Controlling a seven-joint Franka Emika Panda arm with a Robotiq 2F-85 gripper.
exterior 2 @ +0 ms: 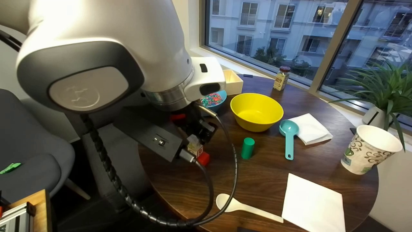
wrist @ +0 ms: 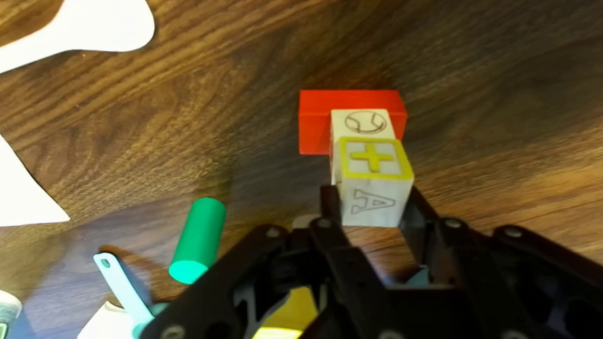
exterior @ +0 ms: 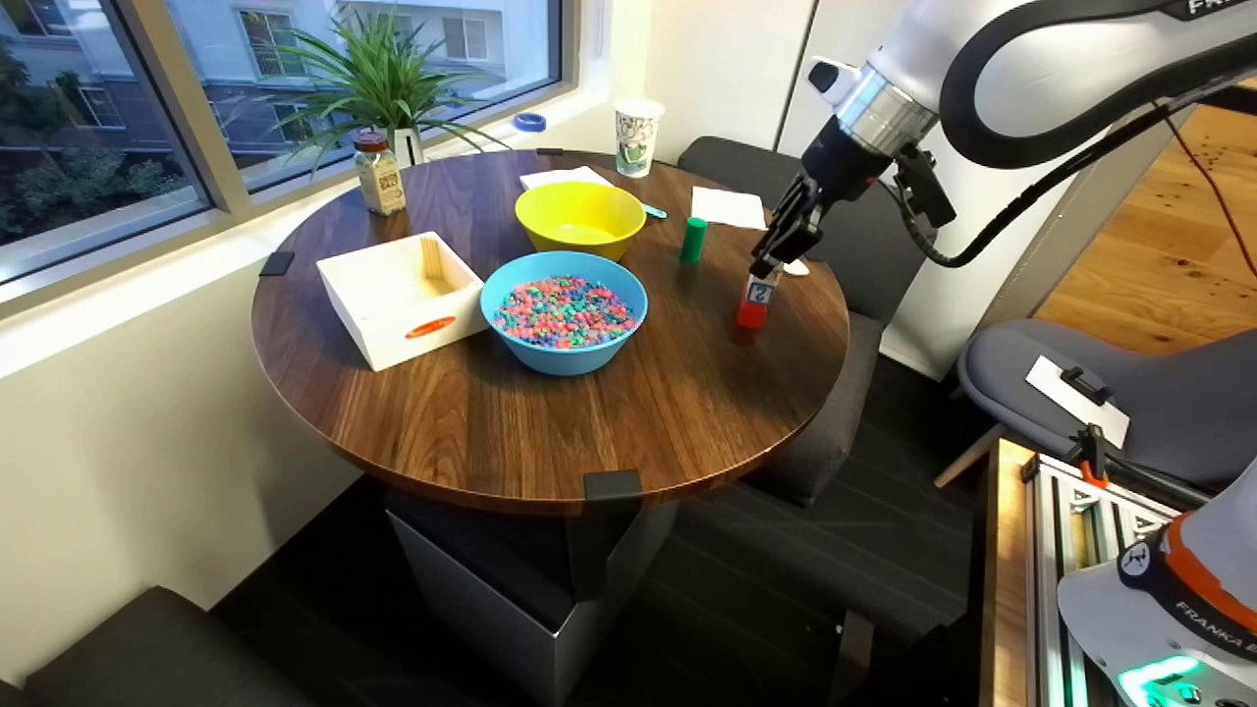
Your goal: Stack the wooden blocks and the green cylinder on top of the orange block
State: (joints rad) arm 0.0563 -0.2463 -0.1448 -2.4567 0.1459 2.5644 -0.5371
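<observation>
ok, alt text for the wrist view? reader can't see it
A black pincer holds a pale wooden block marked with a yellow plus between its jaws, over a second wooden block sitting on the orange block; whether the wooden two touch is unclear. Toward lower left stands a green cylinder, with a white spoon upper left.

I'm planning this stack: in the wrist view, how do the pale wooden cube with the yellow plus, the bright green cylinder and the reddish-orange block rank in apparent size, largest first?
Largest: pale wooden cube or reddish-orange block; unsure, as the cube is nearer the camera and the block partly hidden.
Smallest: bright green cylinder.
</observation>
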